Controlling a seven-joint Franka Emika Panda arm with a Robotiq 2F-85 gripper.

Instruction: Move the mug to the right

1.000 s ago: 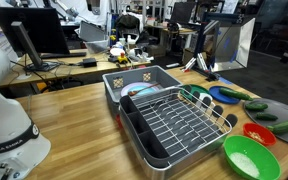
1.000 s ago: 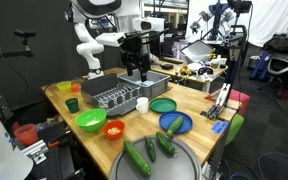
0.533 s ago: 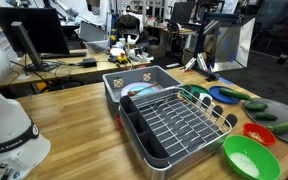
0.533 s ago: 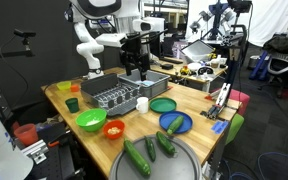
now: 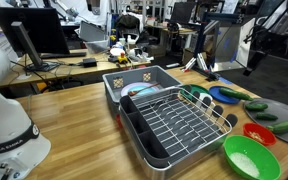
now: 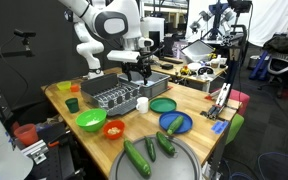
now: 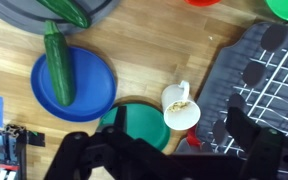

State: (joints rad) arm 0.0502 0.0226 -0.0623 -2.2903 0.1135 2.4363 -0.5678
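hand (image 7: 172, 150): released, jaws wide, empty | mug (image 7: 181, 108): upright on desk (image 7: 154, 50), below hand, near centre of jaws, not touching | handle: points away from hand, clear of closing line

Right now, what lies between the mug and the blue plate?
The green plate lies between the mug and the blue plate. The wrist view shows this most clearly.

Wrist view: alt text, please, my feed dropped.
A white mug stands on the wooden table between a wire dish rack and a green plate, just beyond the open hand. A cucumber lies on a blue plate nearby.
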